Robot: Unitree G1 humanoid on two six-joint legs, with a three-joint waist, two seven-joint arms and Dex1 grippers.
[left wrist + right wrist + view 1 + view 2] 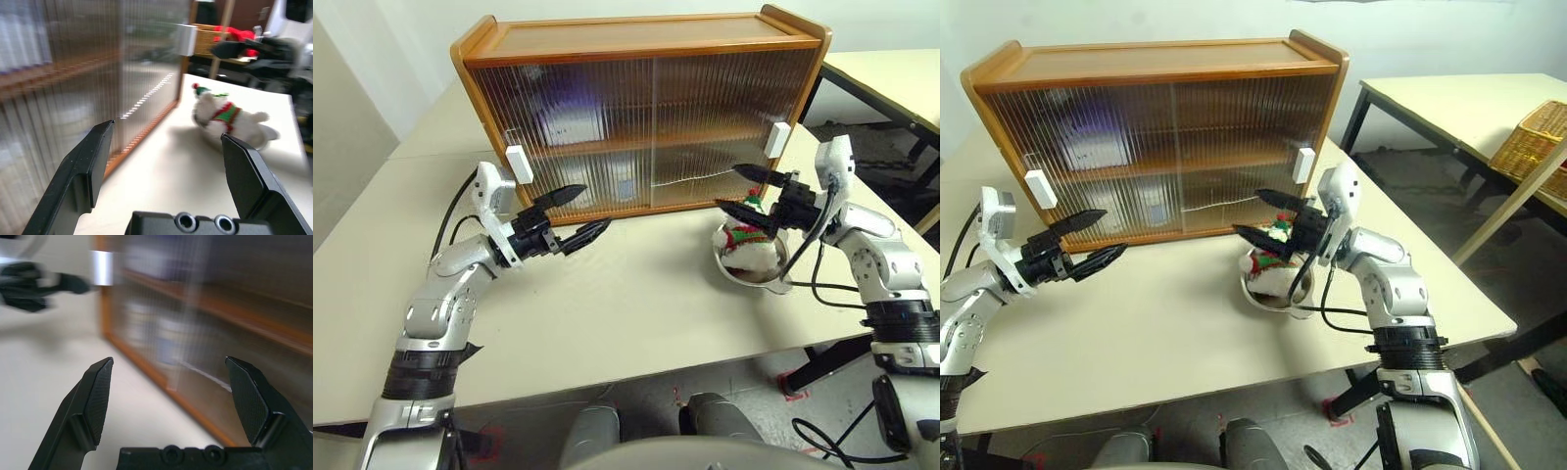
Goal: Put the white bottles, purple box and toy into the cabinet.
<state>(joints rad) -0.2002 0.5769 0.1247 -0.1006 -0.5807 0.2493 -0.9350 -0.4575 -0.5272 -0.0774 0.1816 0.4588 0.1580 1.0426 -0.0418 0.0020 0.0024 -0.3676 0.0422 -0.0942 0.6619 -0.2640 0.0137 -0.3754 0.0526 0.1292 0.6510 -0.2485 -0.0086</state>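
Left eye view, left gripper [578,211] jaws wide, empty; right gripper [736,189] jaws wide, empty, above toy [749,242]

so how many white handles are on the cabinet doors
2: one handle at the left end of the cabinet front, near the left gripper; the other handle at the right end, above the right gripper.

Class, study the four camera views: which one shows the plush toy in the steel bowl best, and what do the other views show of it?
The left wrist view: the toy lies unobstructed in the bowl, hat and scarf clear. In both eye views the right gripper partly covers it.
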